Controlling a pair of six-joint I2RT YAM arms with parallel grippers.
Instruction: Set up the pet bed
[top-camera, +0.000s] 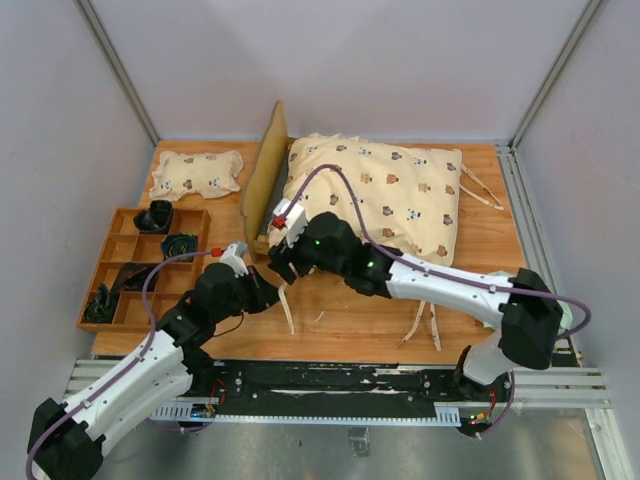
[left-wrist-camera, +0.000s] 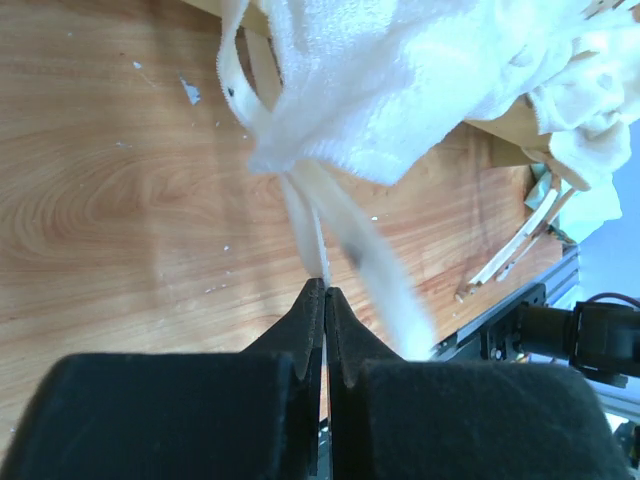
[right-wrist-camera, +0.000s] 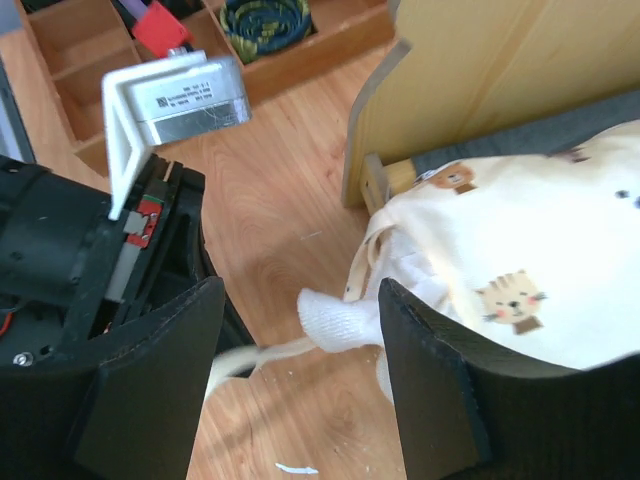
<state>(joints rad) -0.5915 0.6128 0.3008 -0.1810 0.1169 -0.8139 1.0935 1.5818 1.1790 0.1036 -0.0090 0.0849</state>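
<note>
At the near side of the counter (top-camera: 350, 322), a cream ribbon (left-wrist-camera: 313, 215) trailing from the quilt's corner is being pinched between the clenched fingers of the left pincer (left-wrist-camera: 324, 290). Just beyond, the right pincer (right-wrist-camera: 300, 300) is being shown released. Its jaws are spread wide to either side of the quilt's white corner, and nothing is being gripped. Farther back, the pet bed (top-camera: 263, 175) is being covered by the bear-print quilt (top-camera: 390, 195), with its wooden headboard exposed at the left. A compartment tray (top-camera: 123, 224) is resting at the counter's left, and a small pillow (top-camera: 195, 175) behind it.
</note>
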